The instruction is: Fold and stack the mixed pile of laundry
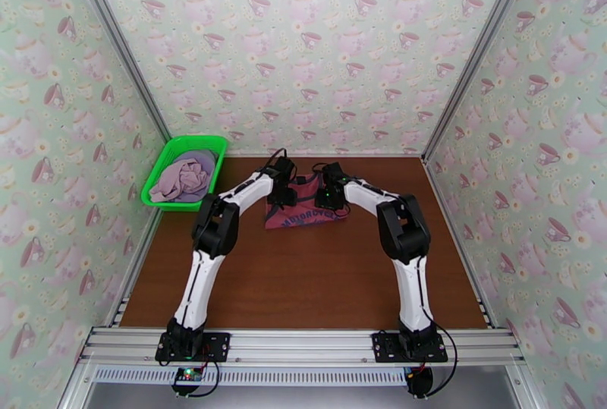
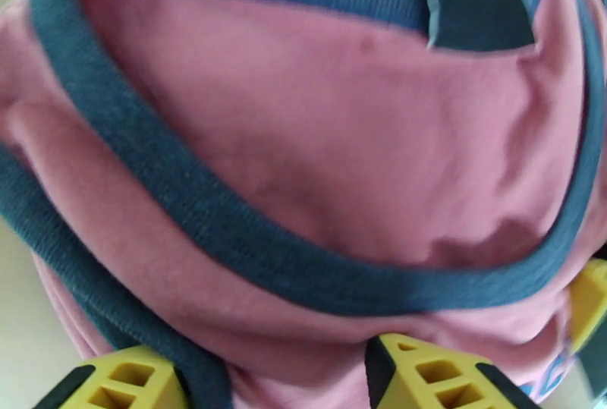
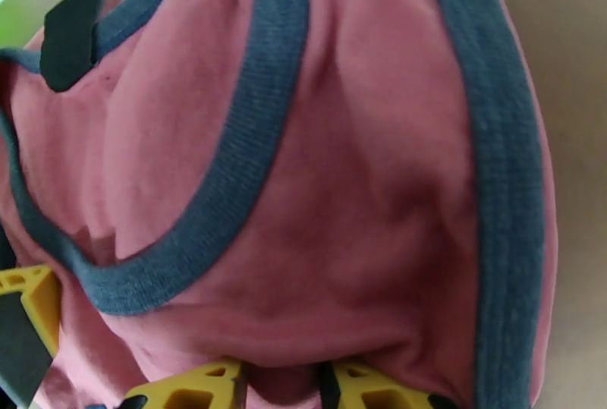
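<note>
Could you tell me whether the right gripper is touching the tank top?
Touching. The right wrist view shows the tank top bunched between the right gripper, its cloth pressed against both yellow fingers.

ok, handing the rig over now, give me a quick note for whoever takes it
Left gripper: tank top fabric between its fingers, grip unclear.
Right gripper: partly open at the tank top.
Tank top on the table, far centre; pale pink-lilac garments in the green basket, far left.
Done: no folded stack yet. Left: fold the top, then the basket's garments, and stack.
</note>
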Controlling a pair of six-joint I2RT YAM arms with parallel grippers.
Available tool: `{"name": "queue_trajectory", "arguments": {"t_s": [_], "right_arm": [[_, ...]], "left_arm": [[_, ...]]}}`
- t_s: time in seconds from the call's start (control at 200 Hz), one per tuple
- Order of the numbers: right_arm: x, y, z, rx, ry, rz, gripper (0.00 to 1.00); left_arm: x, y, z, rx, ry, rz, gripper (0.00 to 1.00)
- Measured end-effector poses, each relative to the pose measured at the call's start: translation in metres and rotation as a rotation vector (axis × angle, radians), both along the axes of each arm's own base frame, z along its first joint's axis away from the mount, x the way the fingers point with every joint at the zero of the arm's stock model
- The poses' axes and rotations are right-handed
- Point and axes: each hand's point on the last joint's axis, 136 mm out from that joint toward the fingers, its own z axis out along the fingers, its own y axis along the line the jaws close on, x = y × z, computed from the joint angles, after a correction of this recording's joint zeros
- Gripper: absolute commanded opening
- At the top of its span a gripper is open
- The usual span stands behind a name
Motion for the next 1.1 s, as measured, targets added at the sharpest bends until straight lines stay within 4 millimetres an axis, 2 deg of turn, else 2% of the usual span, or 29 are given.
{"name": "queue_trajectory", "arguments": {"t_s": [0.265, 0.551, 0.776, 0.851, 1.102], "right_arm": [[0.053, 0.007, 0.002, 0.060, -0.031, -0.088, 0.36], [0.094, 0.015, 0.005, 0.100, -0.054, -0.134, 0.37], [0.099, 0.015, 0.005, 0.136, -0.033, -0.177, 0.37], [0.099, 0.015, 0.005, 0.143, -0.028, -0.191, 0.37], [0.100, 0.016, 0.007, 0.164, -0.022, -0.215, 0.43]], "left_arm": [[0.069, 0.019, 0.004, -0.027, -0.076, -0.001, 0.67], [0.087, 0.028, 0.009, -0.130, -0.107, -0.032, 0.73], [0.106, 0.027, 0.015, -0.202, -0.164, -0.056, 0.80], [0.111, 0.028, 0.018, -0.226, -0.181, -0.058, 0.79], [0.128, 0.052, 0.019, -0.275, -0.218, -0.024, 0.80]]}}
